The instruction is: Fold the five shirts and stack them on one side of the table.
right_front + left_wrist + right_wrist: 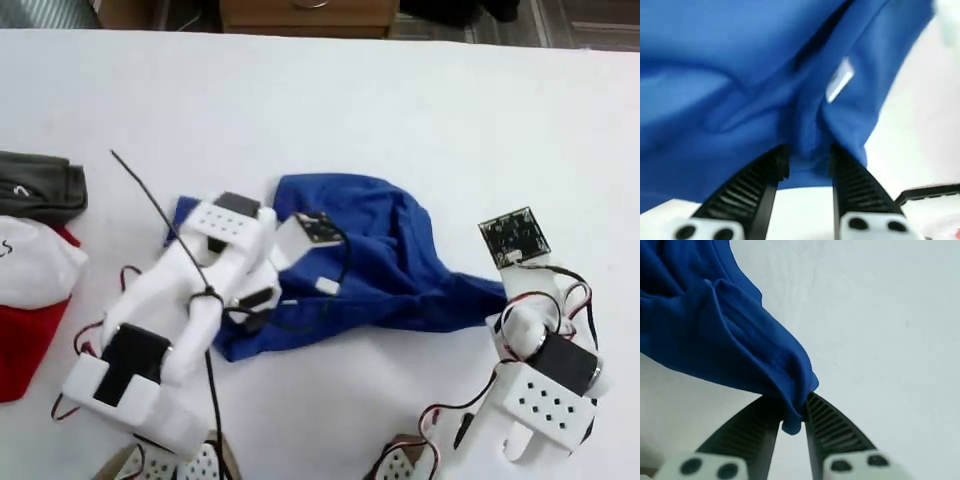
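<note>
A crumpled blue shirt [385, 255] lies spread at the middle of the white table [400, 110]. My left arm [195, 290] leans over the shirt's left part. In the left wrist view my left gripper [807, 162] is open over a fold of the blue shirt [740, 75], close to a small white label [840, 80]. My right arm [545, 385] stands at the shirt's right tip. The right gripper [794, 417] is shut on that pointed end of the blue shirt [715, 330], just above the tabletop.
At the table's left edge lie a folded dark grey shirt [40, 185] and a white and red shirt [30, 290]. Cables [150, 205] trail from the left arm. Bare tabletop stretches behind the blue shirt and to the far right.
</note>
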